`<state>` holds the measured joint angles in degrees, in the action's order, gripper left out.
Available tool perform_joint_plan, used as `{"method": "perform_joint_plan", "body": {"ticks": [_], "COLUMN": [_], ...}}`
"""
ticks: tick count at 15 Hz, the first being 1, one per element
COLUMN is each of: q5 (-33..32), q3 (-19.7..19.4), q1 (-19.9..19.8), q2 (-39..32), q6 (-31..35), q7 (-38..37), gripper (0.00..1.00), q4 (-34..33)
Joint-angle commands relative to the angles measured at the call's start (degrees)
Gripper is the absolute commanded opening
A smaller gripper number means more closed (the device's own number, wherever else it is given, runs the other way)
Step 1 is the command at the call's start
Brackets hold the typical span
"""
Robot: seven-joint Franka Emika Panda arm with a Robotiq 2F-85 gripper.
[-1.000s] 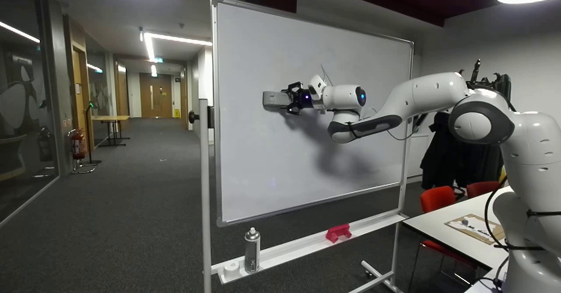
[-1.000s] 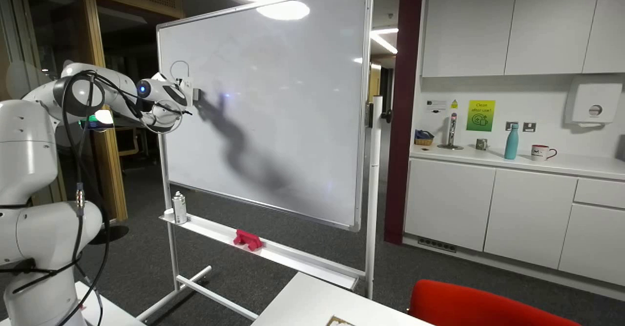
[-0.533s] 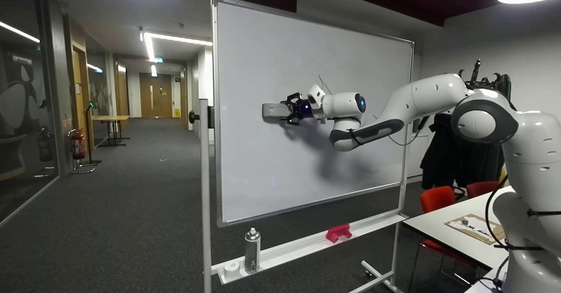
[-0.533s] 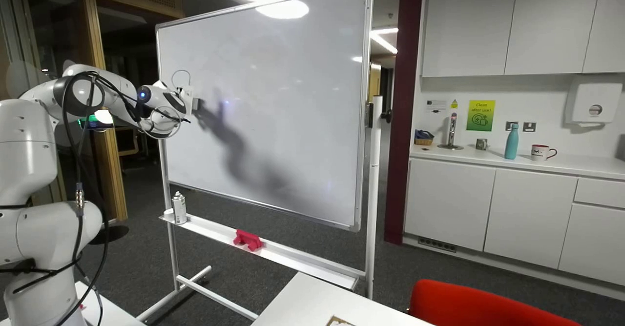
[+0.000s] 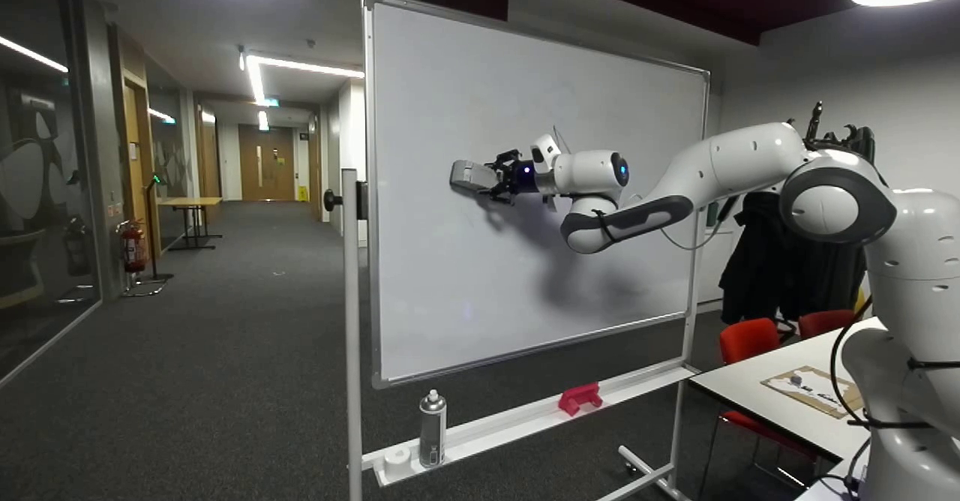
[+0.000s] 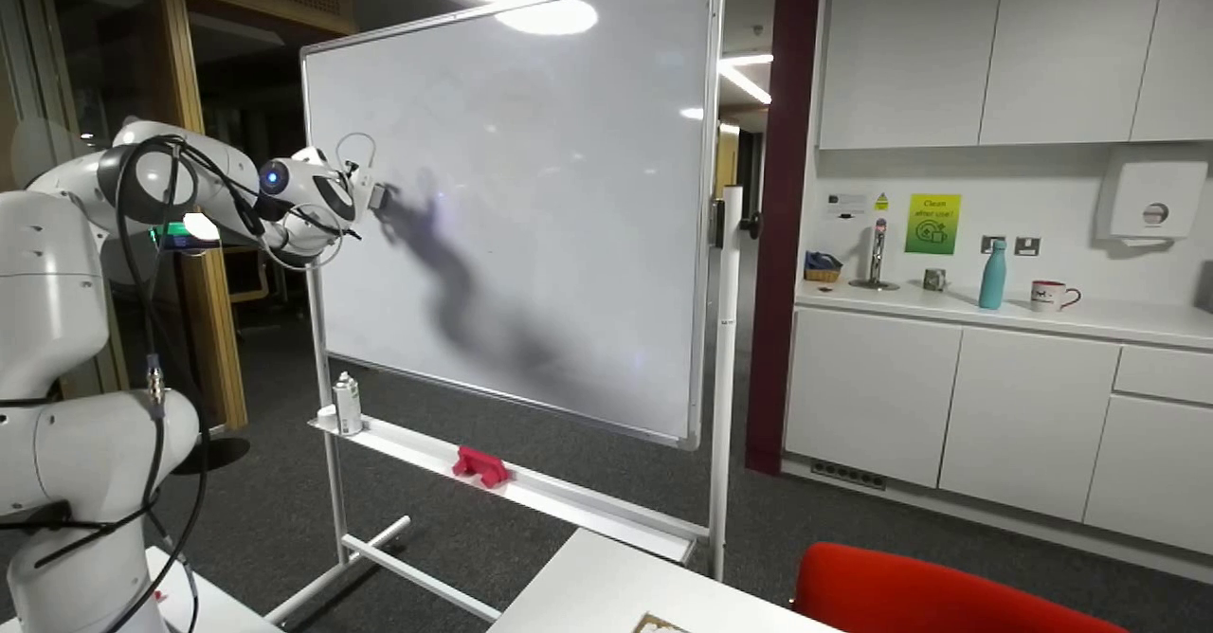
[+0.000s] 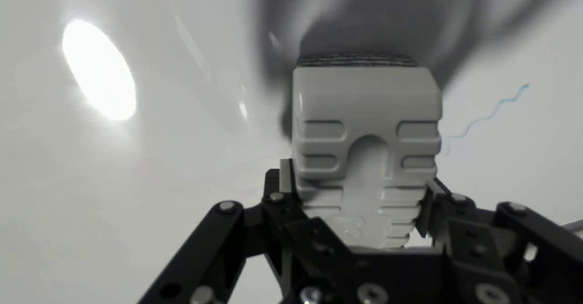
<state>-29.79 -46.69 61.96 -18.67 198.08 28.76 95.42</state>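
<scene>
Clasping eraser [image 7: 365, 151] – gripper [image 7: 360, 184] approx. eraser-wide.

One gripper [image 7: 359, 183], one whiteboard [image 5: 450, 291], one board eraser [image 7: 366, 97], one aerosol can [image 5: 432, 430], one teal bottle [image 6: 992, 278], two mugs [image 6: 1045, 298].

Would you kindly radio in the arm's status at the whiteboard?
Tool clamped on grey eraser. Close to whiteboard, contact unclear. Faint blue line alongside in wrist view. No obstruction visible.
</scene>
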Motion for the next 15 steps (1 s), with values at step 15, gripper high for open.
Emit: {"method": "perform_joint_plan", "body": {"ticks": [15], "q5": [22.22], "q3": [-49.97], "q1": [49.22], "q2": [-4.43], "q6": [-13.95], "q7": [-7.21], "gripper": [0.35], "q4": [9.84]}}
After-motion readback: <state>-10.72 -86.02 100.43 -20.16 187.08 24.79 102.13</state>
